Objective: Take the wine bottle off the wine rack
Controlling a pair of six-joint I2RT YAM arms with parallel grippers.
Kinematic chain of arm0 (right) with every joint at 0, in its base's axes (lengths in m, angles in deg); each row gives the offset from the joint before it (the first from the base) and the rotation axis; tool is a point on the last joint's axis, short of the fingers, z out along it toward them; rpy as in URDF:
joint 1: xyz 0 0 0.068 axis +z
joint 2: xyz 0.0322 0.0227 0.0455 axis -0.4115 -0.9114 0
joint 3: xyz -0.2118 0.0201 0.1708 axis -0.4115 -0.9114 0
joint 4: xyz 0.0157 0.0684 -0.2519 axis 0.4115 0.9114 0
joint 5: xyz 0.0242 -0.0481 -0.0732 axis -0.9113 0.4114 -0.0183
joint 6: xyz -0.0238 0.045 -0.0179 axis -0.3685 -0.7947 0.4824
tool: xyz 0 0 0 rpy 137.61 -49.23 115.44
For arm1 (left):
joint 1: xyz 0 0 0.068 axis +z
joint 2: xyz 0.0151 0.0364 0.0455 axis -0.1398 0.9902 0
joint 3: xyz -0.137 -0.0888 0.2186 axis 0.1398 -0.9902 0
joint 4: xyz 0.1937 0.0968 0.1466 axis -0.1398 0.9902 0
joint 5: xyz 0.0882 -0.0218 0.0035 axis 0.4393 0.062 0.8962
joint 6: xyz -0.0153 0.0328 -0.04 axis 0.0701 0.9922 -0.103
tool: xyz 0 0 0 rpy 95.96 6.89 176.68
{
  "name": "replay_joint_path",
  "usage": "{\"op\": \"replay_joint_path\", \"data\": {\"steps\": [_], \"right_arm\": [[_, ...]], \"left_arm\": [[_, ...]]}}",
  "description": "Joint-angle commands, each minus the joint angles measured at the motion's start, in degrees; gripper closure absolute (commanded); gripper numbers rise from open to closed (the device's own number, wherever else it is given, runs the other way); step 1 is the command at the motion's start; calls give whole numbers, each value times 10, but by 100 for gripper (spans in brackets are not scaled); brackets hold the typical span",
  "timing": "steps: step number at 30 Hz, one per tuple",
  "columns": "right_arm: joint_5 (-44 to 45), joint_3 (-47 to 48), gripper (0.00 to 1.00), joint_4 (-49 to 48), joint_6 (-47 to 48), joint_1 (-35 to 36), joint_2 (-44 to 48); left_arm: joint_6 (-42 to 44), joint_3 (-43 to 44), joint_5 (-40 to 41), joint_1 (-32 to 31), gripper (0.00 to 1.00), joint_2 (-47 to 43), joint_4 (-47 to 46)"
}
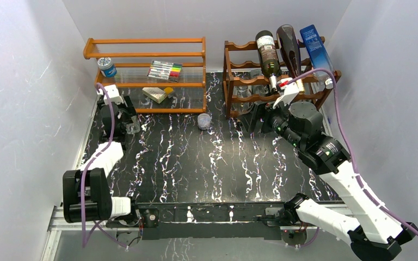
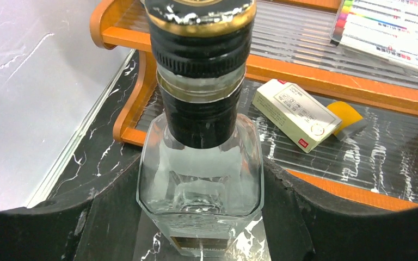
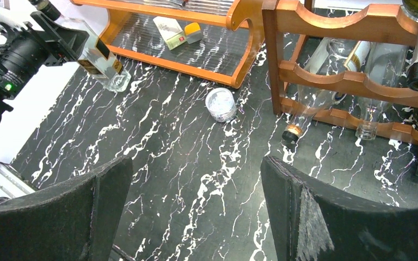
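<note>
The dark green glass wine bottle lies on the upper rails of the reddish-brown wooden wine rack, its neck sloping forward toward the nearer right claw, which gapes empty just below, while the left claw, well apart, clasps a clear square bottle.

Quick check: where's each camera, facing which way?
Top external: above, behind the robot, looking down on shelf and wine rack; left arm, right arm show.
Left wrist: on the left gripper, facing the shelf past the clear bottle it grips; fingers show.
Right wrist: on the open right gripper, facing back-left over the table; fingers, left arm show.
Shared: both wrist views show clear bottle and white box.
</note>
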Motion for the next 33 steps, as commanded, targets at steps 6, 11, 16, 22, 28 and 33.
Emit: {"op": "replay_joint_path", "data": {"steps": [6,11,16,22,28,33], "right_arm": [[-1,17,2,-17,8,0,-21],[-9,31,2,-13,5,0,-30],[-10,47,2,3,2,0,-36],[-4,83,2,32,5,0,-51],[23,107,2,60,19,0,-64],[83,127,2,99,43,0,-86]], "left_arm": [[27,21,-98,27,70,20,-146],[21,20,-73,27,50,15,-116],[18,38,-56,26,4,-9,-47],[10,74,11,1,2,-48,50],[46,148,171,-56,2,-116,192],[118,123,83,-129,2,-206,168]]}}
